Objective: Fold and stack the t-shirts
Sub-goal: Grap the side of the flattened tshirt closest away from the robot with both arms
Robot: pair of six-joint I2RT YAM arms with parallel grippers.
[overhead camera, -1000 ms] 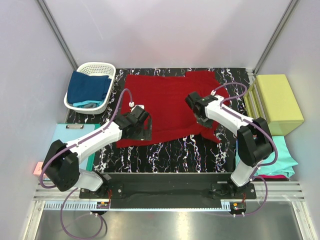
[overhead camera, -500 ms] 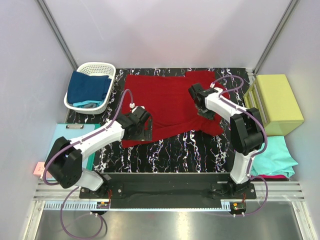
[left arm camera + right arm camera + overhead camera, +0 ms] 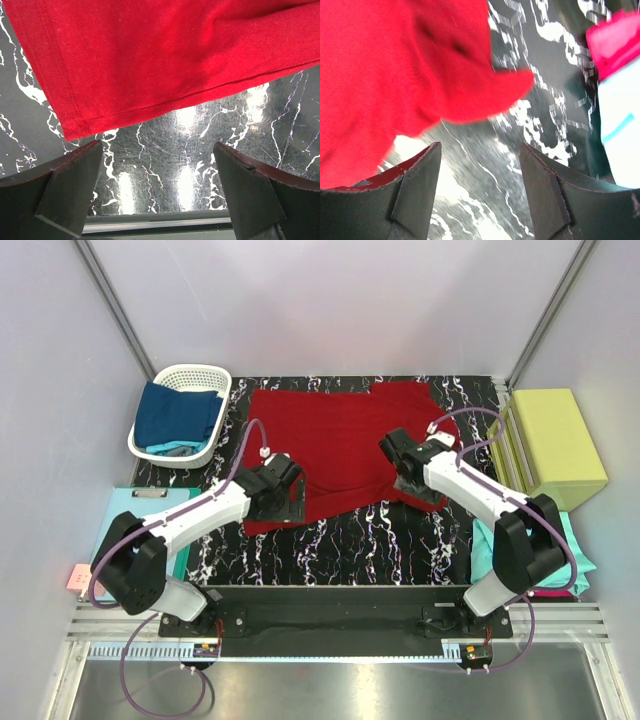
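Two grippers sit over one red t-shirt [image 3: 330, 440], which lies spread on the black marbled table [image 3: 400, 545] at the centre of the workspace.

1. Red t-shirt. Its far edge runs straight near the back of the table. The near hem slants from the near-left corner up toward the right. The near-right part is bunched and ends in a loose corner on the table.

2. Left gripper [image 3: 157, 149]. It is positioned at the near-left corner of the red t-shirt. The fingers [image 3: 60, 185] stand wide apart with nothing between them. Bare table shows in the gap, and the stitched hem corner lies just beyond the fingertips, not touching them.

3. Right gripper [image 3: 480, 147]. It is positioned over the bunched near-right part of the red t-shirt. The wrist view is blurred, but the jaws are parted and hold nothing. The loose red corner lies beyond the fingertips, apart from them.

4. Other shirts. A navy t-shirt [image 3: 175, 412] fills the white basket [image 3: 190, 370] at the far left. A teal t-shirt [image 3: 577, 555] lies folded at the right edge on top of a magenta t-shirt [image 3: 550, 592], just near of the yellow-green box [image 3: 555, 440].

5. Pale-blue sheet [image 3: 125, 510]. It lies flat at the left, partly under the left arm.
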